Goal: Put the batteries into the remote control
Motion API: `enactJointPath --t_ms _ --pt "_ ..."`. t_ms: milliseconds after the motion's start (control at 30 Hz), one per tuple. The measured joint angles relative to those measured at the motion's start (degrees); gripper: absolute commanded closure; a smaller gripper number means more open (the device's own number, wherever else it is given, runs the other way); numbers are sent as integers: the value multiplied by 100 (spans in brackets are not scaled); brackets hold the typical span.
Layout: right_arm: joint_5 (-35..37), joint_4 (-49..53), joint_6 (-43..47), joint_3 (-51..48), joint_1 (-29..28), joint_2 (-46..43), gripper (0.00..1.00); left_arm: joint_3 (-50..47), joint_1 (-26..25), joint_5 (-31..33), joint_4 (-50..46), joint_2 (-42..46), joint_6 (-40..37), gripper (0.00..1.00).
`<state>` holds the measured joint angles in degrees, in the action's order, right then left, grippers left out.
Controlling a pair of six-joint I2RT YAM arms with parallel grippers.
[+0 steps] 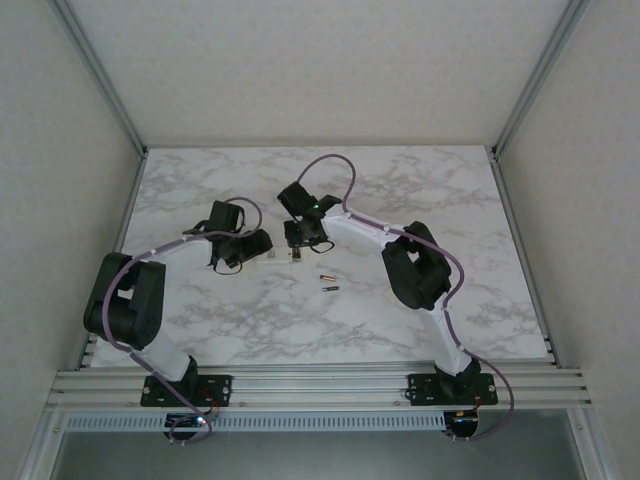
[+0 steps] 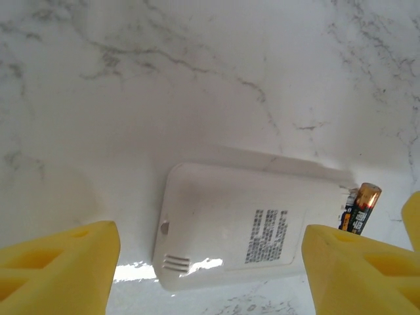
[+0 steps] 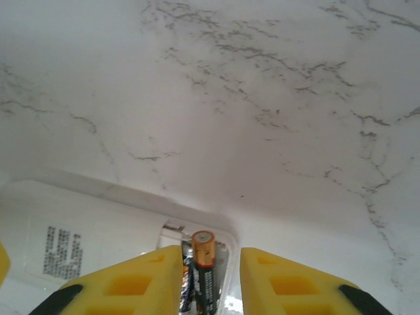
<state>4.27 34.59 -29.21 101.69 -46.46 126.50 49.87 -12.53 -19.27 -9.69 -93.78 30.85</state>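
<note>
Marble table (image 1: 420,200) lies under both arms. My right gripper (image 3: 211,266) has narrow jaws, loose around one battery (image 3: 203,259) that stands tilted in the white remote (image 2: 236,223), bottom middle. My left gripper (image 2: 210,259) straddles the remote, jaws wide. Two spare batteries (image 1: 327,277) wait mid-frame, so most work is left, I think.

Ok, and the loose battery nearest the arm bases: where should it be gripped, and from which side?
Probably mid-barrel, from straight above. The battery lies flat on the table, length running roughly left to right in the top view, so closing across its thin width should fit. The second loose battery lies just beyond it, apart.
</note>
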Motion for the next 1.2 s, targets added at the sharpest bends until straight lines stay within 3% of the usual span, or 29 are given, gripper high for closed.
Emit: enactJointPath --t_ms 133,400,933,1200 --pt "-90 -2 -7 0 31 138 76 179 2 -55 7 -313 -103 35" --pt "-264 -72 -63 -24 31 188 85 160 76 -153 79 -490 -59 56" --pt "-221 -72 -636 -50 22 186 88 -210 63 -262 649 -354 199 59" --pt "306 -560 -1010 -605 -188 -74 89 -278 61 -260 717 -315 289 61"
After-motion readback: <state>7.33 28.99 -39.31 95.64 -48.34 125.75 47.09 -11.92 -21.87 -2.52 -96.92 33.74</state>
